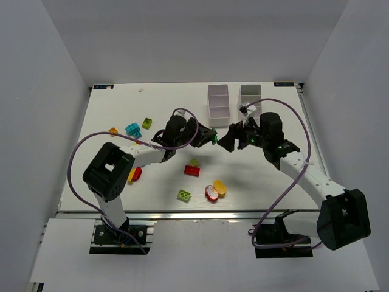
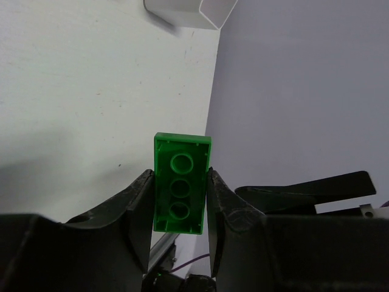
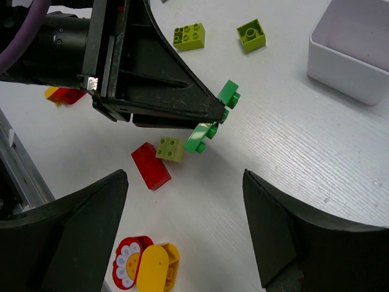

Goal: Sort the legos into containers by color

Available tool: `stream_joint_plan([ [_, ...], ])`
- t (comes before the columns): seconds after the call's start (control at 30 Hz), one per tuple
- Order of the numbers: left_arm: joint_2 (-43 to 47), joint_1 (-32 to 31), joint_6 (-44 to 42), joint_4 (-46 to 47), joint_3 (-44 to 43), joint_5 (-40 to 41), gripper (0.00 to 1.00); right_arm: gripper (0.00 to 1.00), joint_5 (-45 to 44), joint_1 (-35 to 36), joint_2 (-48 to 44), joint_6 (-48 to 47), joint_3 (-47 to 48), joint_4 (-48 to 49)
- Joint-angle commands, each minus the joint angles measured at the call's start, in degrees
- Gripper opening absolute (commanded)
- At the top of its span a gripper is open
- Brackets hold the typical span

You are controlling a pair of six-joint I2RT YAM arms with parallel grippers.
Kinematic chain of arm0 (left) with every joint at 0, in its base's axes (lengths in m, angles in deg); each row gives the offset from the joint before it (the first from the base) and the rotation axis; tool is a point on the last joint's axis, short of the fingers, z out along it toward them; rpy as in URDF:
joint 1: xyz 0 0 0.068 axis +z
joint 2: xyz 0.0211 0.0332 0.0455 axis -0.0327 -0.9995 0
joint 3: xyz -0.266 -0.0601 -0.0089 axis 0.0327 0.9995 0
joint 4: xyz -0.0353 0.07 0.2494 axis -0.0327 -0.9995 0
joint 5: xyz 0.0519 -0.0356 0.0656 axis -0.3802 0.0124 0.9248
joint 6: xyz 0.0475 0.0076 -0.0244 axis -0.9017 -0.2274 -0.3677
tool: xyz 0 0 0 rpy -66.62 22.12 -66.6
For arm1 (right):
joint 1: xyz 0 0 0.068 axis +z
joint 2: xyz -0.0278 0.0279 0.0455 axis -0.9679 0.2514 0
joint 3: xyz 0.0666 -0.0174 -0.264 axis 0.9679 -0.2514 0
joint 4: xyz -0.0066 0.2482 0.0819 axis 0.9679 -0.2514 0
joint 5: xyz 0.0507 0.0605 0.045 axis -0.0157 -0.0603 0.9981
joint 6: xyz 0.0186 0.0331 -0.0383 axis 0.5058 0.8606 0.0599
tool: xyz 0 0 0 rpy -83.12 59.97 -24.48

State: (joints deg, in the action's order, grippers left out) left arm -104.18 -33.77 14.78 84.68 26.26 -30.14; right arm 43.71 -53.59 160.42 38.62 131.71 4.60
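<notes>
While looking down from the top cam, can see a white bench [image 1: 158, 103] with the two white three-slot containers [image 1: 219, 91] parked side by side at the far edge. Next size down, left end effector [image 2: 180, 173] clamped tight on a dark green lego [image 2: 180, 188], pinched across its long sides with the hollow underside facing the wrist cam, hanging over mid-bench just short of the containers. Facing it nose to nose, right end effector [image 3: 182, 179] spread wide and holding nothing, near the green one but not touching. Then the loose legos down on the bench: red brick [image 3: 151, 165] with a lime brick [image 3: 169, 149] right against one long side, maybe stacked on it, hard to say. Also a flower piece [image 3: 129, 261] touching a yellow piece [image 3: 157, 264] at the near side.
</notes>
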Motion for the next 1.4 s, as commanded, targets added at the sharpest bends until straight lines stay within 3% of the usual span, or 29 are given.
stream_joint_plan([
  [0.0, 1.6, 0.1, 4.8, 2.3, -1.1, 0.1, 0.11, 0.81, -5.4, 1.8, 0.7, 2.4, 1.0, 3.2],
  [0.53, 2.6, 0.0, 7.9, 7.1, 1.8, 0.1, 0.14, 0.74, -12.0, 6.6, 10.3, 8.4, 7.8, 6.2],
  [0.7, 2.9, 0.1, 8.1, 7.5, 2.2, 0.1, 0.16, 0.56, -15.5, 7.8, 11.9, 8.8, 8.4, 6.6],
  [0.9, 3.6, 0.1, 8.7, 8.3, 2.7, 0.9, 0.22, 0.45, -17.0, 8.1, 12.8, 7.6, 9.1, 5.1],
  [1.03, 3.6, 0.1, 9.1, 9.3, 2.5, 0.7, 0.31, 0.33, -16.9, 8.1, 12.5, 7.5, 8.8, 5.4],
  [1.23, 5.7, 0.7, 6.7, 4.8, 2.9, 2.5, 0.65, 0.00, -17.7, 7.9, 11.5, 4.6, 9.5, 5.9],
  [1.37, 9.1, 2.4, 3.8, 1.9, 4.5, 5.0, 0.78, 0.00, -16.9, 6.7, 10.8, 0.0, 10.5, 4.1],
])
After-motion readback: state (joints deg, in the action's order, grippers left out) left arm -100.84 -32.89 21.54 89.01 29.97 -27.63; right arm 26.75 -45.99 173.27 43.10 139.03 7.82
